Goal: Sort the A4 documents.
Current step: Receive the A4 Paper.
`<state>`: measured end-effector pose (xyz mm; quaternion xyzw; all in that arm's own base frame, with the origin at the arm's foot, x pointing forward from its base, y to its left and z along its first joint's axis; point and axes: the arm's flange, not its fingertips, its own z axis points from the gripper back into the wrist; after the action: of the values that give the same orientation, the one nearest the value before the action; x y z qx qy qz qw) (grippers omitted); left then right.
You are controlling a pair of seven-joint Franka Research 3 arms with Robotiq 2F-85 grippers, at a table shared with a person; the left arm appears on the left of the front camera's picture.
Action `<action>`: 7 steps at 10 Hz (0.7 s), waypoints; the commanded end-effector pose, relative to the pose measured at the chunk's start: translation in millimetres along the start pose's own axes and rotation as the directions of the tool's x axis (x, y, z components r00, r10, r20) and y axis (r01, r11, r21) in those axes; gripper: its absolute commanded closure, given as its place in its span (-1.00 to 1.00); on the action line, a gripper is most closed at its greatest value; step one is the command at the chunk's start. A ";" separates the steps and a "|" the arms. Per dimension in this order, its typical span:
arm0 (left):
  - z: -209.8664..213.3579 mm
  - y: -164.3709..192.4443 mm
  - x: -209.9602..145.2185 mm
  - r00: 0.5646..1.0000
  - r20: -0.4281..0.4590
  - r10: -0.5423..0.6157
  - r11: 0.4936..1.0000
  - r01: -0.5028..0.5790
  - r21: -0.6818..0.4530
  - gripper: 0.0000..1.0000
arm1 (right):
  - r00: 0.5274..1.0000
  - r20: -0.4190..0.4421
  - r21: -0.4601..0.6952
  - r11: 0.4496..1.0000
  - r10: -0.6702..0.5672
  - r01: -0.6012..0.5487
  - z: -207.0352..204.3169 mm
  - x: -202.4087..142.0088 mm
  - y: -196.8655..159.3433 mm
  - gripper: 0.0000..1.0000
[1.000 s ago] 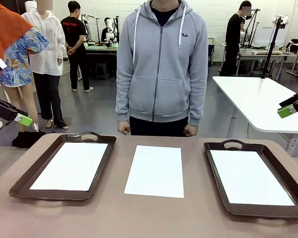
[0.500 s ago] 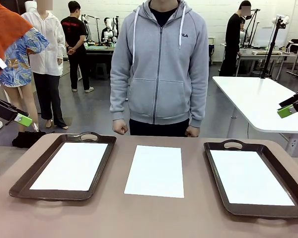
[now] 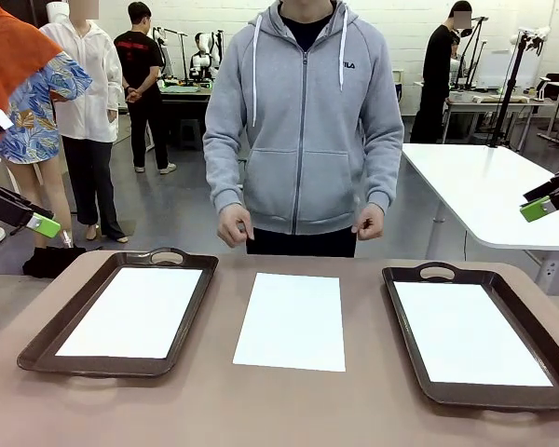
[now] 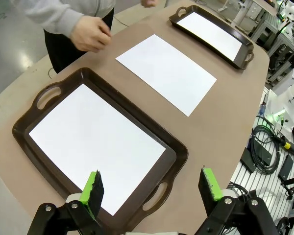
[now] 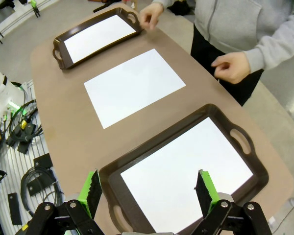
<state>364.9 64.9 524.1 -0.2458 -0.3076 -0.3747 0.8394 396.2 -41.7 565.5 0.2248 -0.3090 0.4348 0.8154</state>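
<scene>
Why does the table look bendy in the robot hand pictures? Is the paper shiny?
Left wrist view: the wide-angle lens bows the table edge, and the sheet in the near tray is evenly bright, no glare spot. Right wrist view: same bowing. Front view: edges run straight, the middle sheet is sharp with hardly any shadow.

One legible marking: a brand wordmark (image 3: 347,66) reading "FILA", in small dark capital letters. It is printed on the chest of the grey hoodie (image 3: 303,158) worn by the person at the far side of the table. Position relative to the hoodie's zip (image 3: 300,121) in the front view: picture right of it, at upper chest height, just beside the white drawstring (image 3: 339,58) on that side.
</scene>
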 end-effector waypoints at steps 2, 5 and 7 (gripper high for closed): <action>1.2 0.0 -1.2 1.000 0.005 -0.003 1.000 0.003 -0.002 -1.00 | 1.000 0.002 0.004 1.000 -0.001 0.001 -0.8 0.2 0.8 -1.00; 1.2 0.0 -1.2 1.000 0.005 -0.003 1.000 0.003 -0.002 -1.00 | 1.000 0.002 0.004 1.000 -0.001 0.001 -0.8 0.2 0.8 -1.00; 1.2 0.0 -1.2 1.000 0.005 -0.003 1.000 0.003 -0.002 -1.00 | 1.000 0.002 0.004 1.000 -0.001 0.001 -0.8 0.2 0.8 -1.00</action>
<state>364.9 64.8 524.2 -0.2457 -0.3075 -0.3749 0.8394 396.2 -41.7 565.5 0.2248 -0.3090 0.4348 0.8154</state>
